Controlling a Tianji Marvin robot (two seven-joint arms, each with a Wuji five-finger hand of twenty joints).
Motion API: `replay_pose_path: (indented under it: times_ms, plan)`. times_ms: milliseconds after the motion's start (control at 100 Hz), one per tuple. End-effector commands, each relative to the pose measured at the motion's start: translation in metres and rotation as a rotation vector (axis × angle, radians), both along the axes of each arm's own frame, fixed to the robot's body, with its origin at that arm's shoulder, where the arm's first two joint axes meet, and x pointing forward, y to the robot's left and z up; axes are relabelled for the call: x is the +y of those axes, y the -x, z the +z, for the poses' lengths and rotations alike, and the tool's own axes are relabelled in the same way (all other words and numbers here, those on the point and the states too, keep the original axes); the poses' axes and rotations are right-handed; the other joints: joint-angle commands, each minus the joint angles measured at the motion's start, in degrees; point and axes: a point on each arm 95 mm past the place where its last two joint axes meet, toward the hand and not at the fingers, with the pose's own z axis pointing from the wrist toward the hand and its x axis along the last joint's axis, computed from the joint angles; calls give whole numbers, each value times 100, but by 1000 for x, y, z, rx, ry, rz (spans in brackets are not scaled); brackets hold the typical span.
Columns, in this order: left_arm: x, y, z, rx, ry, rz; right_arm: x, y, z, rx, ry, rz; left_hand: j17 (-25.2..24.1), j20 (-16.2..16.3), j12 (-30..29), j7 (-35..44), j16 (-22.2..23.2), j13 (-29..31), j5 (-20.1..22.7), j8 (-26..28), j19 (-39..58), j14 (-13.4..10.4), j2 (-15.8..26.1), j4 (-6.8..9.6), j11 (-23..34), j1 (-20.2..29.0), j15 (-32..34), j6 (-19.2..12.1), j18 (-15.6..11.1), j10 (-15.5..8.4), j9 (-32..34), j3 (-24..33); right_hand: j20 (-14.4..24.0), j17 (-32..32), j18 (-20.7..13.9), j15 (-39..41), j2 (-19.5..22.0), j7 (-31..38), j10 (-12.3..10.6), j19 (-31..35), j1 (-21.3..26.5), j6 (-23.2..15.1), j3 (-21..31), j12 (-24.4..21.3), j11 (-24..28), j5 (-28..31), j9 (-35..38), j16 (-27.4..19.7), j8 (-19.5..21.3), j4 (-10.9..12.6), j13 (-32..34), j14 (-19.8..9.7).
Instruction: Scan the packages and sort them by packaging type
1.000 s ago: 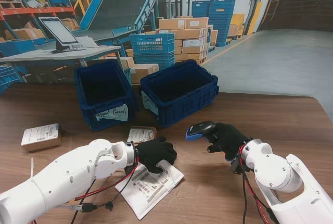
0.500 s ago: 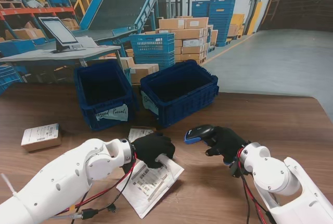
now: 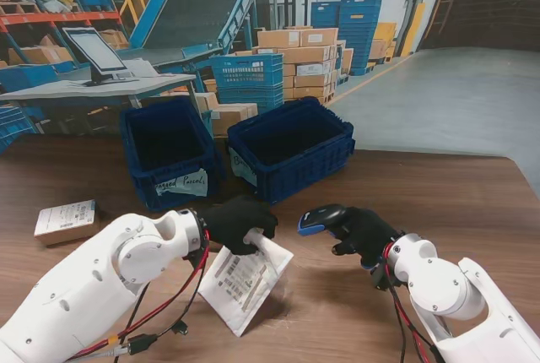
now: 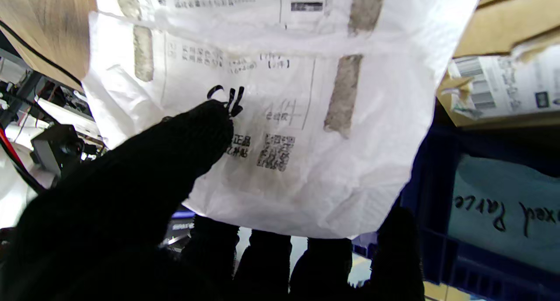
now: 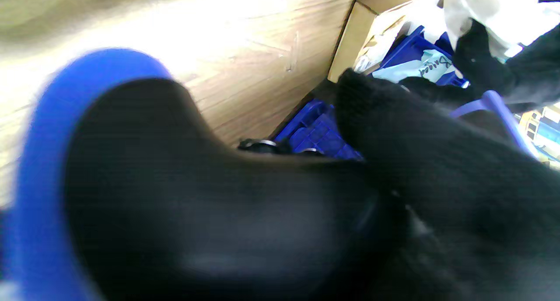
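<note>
Stand view: looks down from above the shoulders onto the wooden table point(image 3: 439, 186), facing 12 o'clock toward two blue bins point(image 3: 291, 148) and the warehouse beyond.
Left wrist view: looks along the gloved left hand point(image 4: 131, 196), very near a white mailer bag point(image 4: 280, 117).
Right wrist view: pressed close to a blurred scanner point(image 5: 109, 183) in the right hand point(image 5: 437, 183).
Shared: the mailer bag, the labelled bin and the table show in all three views.
</note>
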Motion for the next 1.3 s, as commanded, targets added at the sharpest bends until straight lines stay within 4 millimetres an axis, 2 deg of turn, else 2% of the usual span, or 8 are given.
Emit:
replay_pose_path:
  times_ms: [0,350,440,480,560,710,1060,1290]
  plan:
    - [0,2,5,3,6,1,5,3,-2,12,-11,12,-5,-97,49,231,-32,109,242,98,159,-197,-87,-58,94,90,124,-268,-51,-84,168,384,40,-18,7,223,304,437,-82,1,441,-448,142,66,-2,321,-86,155,263,-9,77,-315]
    - [10,1,23,0,74,64,7,3,-4,20,-15,19,161,-47,412,183,280,673,303,183,428,-167,-162,-94,530,124,508,-270,4,-124,571,479,41,-15,12,217,312,436,-82,4,432,-448,131,66,-8,321,-89,155,264,-12,70,-309]
    - [12,2,26,-14,85,75,7,3,-5,20,-17,18,311,69,931,195,797,1098,343,203,756,-180,-217,-113,954,131,892,-293,26,-180,846,546,41,-16,10,220,312,436,-82,4,435,-448,137,66,-8,321,-89,156,264,-10,73,-300]
    - [12,2,27,-18,92,80,7,2,-4,19,-17,17,370,137,1948,208,1148,1269,352,214,942,-159,-237,-123,951,137,1059,-318,45,-196,1091,572,41,-15,11,220,307,436,-82,5,434,-448,134,67,-9,321,-89,156,264,-11,71,-303]
    - [13,1,30,-24,99,91,7,2,-4,18,-18,15,510,341,3054,240,1709,1537,324,262,1316,-94,-208,-114,722,148,1433,-368,101,-253,1606,573,40,-15,14,219,308,436,-82,5,438,-448,134,67,-9,321,-89,157,264,-12,70,-307]
    - [18,0,38,-22,118,119,7,1,-5,17,-20,15,676,556,4036,280,2391,1872,288,268,1642,-8,-169,-90,721,167,1938,-397,196,-269,2062,550,39,-21,8,218,309,436,-82,2,432,-448,132,67,-9,321,-89,156,264,-12,69,-305]
    - [47,-9,71,-27,183,260,9,0,-6,19,-21,22,1026,1161,4448,354,3661,2565,350,249,2382,208,-255,-66,1732,208,2703,-394,697,-169,2362,667,39,-25,11,214,313,435,-81,3,432,-447,131,66,-11,321,-90,156,264,-13,68,-303]
    - [84,-25,103,-16,239,426,12,-4,-5,13,-23,28,1053,1400,4436,348,3836,2601,358,252,2603,231,-270,-44,1859,206,2738,-389,794,-177,2354,685,38,-25,6,214,318,436,-80,1,439,-448,128,66,-14,321,-94,157,264,-12,62,-304]
